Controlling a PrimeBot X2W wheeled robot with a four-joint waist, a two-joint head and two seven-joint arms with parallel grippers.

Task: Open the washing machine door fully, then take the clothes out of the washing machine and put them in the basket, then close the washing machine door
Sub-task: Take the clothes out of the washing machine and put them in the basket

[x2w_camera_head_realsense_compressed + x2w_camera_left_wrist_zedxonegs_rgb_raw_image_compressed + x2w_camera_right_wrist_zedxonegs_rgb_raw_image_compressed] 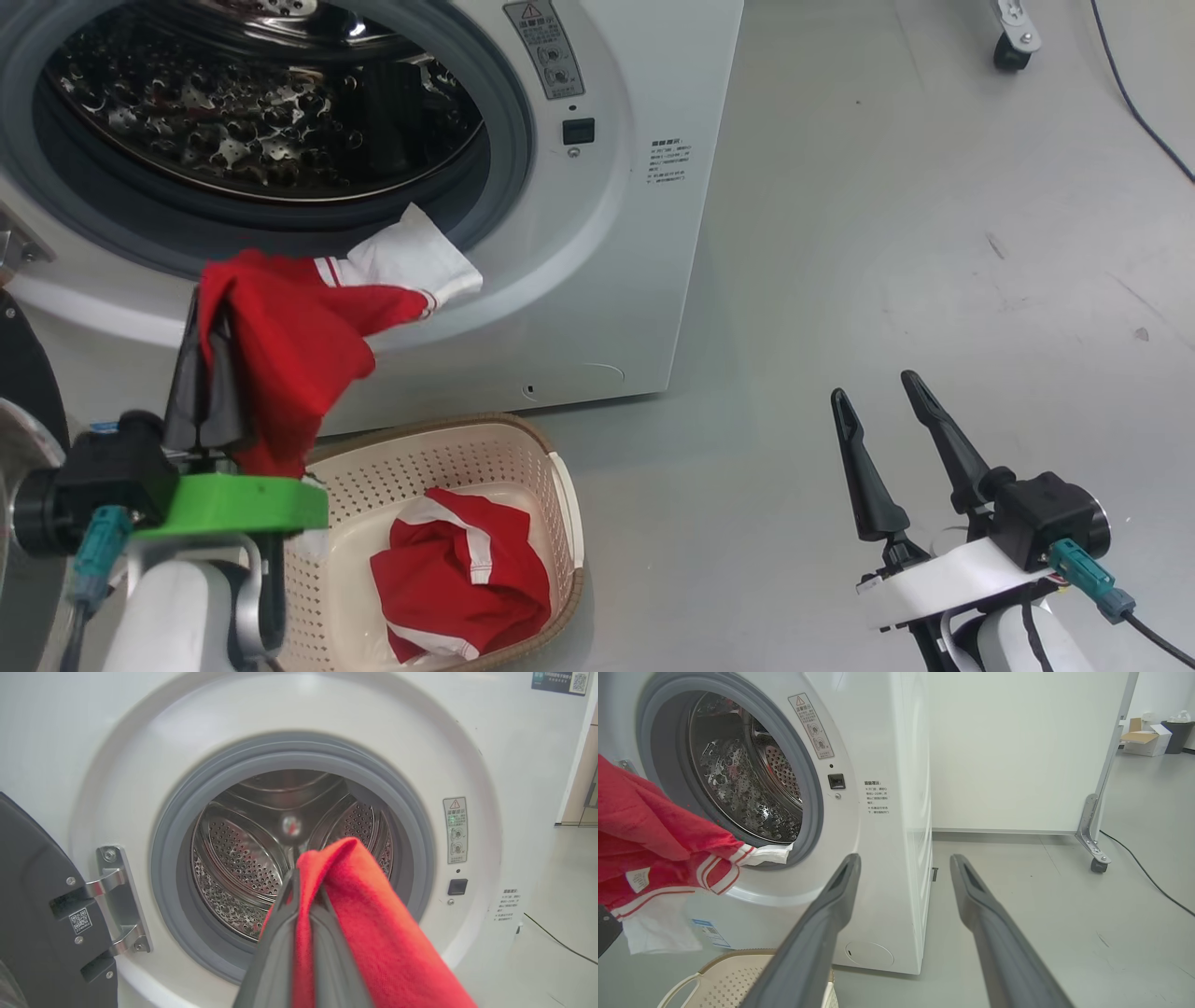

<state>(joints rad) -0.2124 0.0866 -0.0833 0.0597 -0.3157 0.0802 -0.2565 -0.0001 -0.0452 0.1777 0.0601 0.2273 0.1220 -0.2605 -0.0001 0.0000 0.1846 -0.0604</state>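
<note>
Pinching with the left gripper (205,327), fingers (275,952) pressed together on a fold, a red garment (299,345) and holding it hanging before the mouth of the washing machine (635,280), above the rim of the basket (563,485) already containing another red garment (457,579). Holding the right gripper (876,387) spread and empty over the floor (934,233), well apart. Judging the cloth as light, soft and limp, sagging from any hold, so probably taking it best at a bunched fold or thick hem, deep between the fingers.
</note>
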